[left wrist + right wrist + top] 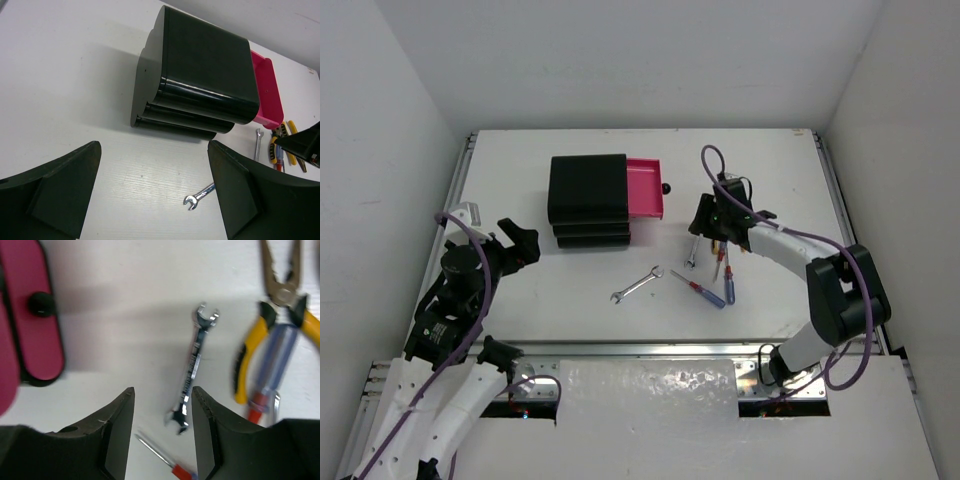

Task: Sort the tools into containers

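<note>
The black chest stands at the table's middle back with its top pink drawer pulled out to the right. My right gripper hovers open just right of the drawer. Below it lie a silver wrench, yellow-handled pliers and a blue-handled screwdriver. The wrench's lower end lies close to the right finger; nothing is held. Another screwdriver and a second wrench lie nearer the front. My left gripper is open, left of the chest, empty.
The drawer's round black knob points toward my right gripper. In the left wrist view the chest is ahead, the nearer wrench is by the right finger, and the tool cluster is beyond. White walls enclose the table.
</note>
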